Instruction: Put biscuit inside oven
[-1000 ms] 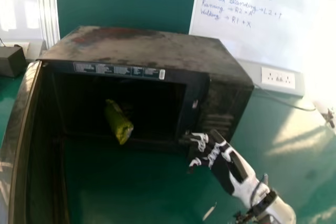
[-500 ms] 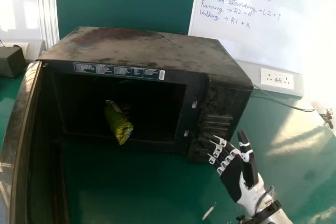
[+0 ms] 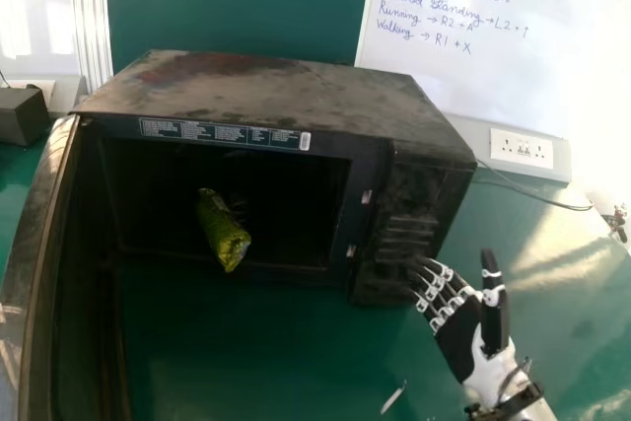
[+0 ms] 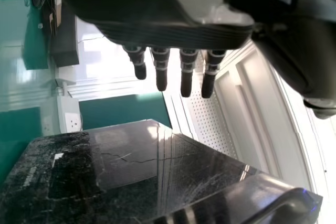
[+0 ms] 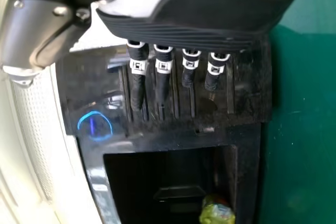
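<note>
The black oven [image 3: 266,96] stands with its door [image 3: 49,244] swung out at the head view's left. A green-yellow biscuit packet [image 3: 222,231] lies in the oven's mouth, its near end at the front edge, with no hand touching it. My right hand [image 3: 463,332] is right of the packet, in front of the oven's control side, fingers straight and thumb raised. In the right wrist view, my right hand [image 5: 178,30] shows in front of the oven's control panel. My left hand [image 4: 173,35] has its fingers extended, with the oven [image 4: 121,166] below them.
A green table [image 3: 246,342] bears the oven and a small white strip [image 3: 392,397]. A dark box [image 3: 22,115] is at the far left. Behind are a whiteboard [image 3: 473,56] and a wall socket [image 3: 522,149], with a cable along the right.
My right hand has drawn back rightward and down from the oven's front, and its fingers and thumb have spread. The packet and door look unmoved.
</note>
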You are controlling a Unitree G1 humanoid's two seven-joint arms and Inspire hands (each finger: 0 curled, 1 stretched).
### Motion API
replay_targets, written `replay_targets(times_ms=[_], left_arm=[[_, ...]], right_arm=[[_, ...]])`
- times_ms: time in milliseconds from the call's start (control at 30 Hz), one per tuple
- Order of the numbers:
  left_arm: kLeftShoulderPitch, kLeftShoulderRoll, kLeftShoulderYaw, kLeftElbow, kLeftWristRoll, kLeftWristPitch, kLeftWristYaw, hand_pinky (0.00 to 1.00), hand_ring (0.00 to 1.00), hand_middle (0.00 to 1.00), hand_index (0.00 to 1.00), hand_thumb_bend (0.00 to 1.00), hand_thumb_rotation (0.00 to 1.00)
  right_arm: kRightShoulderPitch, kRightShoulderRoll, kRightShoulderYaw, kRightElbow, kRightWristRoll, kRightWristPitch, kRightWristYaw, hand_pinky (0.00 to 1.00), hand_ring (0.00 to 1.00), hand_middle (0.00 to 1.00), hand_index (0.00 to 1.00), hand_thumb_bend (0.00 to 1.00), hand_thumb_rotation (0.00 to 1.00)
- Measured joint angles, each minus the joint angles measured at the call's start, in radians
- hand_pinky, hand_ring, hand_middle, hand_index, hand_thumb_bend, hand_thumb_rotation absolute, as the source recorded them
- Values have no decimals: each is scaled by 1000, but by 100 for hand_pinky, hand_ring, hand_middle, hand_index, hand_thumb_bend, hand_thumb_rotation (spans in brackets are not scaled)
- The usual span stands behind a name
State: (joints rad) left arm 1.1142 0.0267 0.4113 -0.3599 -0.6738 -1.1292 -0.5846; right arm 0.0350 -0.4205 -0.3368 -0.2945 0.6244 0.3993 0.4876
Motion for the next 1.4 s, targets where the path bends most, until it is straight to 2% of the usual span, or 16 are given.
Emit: replay_targets(times_ms=[67, 133, 233, 300, 367, 500, 600, 700, 867, 1033, 1133, 1300, 1400], left_arm=[[-4, 0, 10, 6, 16, -13, 1, 100, 100, 99, 94, 80, 98], [-12, 0, 20, 15, 30, -31, 3, 100, 100, 98, 94, 82, 97], [-39, 0, 39, 22, 45, -64, 12, 100, 100, 99, 95, 84, 96], [-49, 4, 40, 31, 47, -77, 17, 100, 100, 99, 97, 85, 97], [-56, 13, 41, 46, 51, -86, 18, 100, 100, 100, 99, 87, 98], [-73, 16, 48, 59, 78, -106, 33, 100, 100, 100, 99, 86, 99], [-83, 16, 79, 68, 119, -126, 51, 100, 100, 100, 97, 86, 92], [-109, 14, 105, 90, 161, -163, 74, 100, 100, 100, 97, 86, 90], [-123, 14, 138, 88, 233, -187, 113, 100, 100, 100, 97, 86, 91], [-122, 16, 175, 58, 301, -183, 153, 100, 100, 100, 96, 86, 90], [-121, 19, 200, 42, 340, -177, 172, 100, 100, 100, 96, 85, 90], [-125, 33, 202, 34, 357, -161, 203, 100, 100, 100, 95, 84, 91], [-125, 49, 202, 14, 367, -147, 216, 100, 100, 100, 94, 85, 90]], right_arm=[[22, -3, -16, 10, 24, 23, 13, 98, 96, 86, 77, 100, 50], [41, -6, -28, 15, 37, 45, 21, 81, 91, 86, 77, 100, 53], [71, -13, -55, 15, 63, 86, 26, 67, 89, 86, 77, 100, 55], [80, -15, -71, 15, 76, 96, 29, 64, 89, 86, 78, 99, 56], [91, -16, -88, 17, 86, 95, 47, 65, 91, 87, 79, 98, 58], [95, -16, -104, 45, 88, 66, 90, 50, 85, 86, 79, 99, 62], [93, -16, -116, 62, 89, 44, 99, 42, 77, 83, 78, 97, 66], [93, -12, -129, 79, 91, 42, 95, 36, 77, 84, 77, 97, 68], [93, -5, -134, 81, 88, 19, 78, 34, 76, 83, 76, 98, 68], [93, -3, -134, 89, 83, 0, 75, 37, 78, 81, 75, 94, 66], [93, -2, -134, 89, 83, -3, 67, 36, 76, 81, 75, 90, 66], [93, 2, -134, 89, 83, -4, 58, 35, 74, 79, 74, 86, 66], [93, 2, -133, 89, 80, -7, 57, 35, 75, 79, 74, 82, 62]])
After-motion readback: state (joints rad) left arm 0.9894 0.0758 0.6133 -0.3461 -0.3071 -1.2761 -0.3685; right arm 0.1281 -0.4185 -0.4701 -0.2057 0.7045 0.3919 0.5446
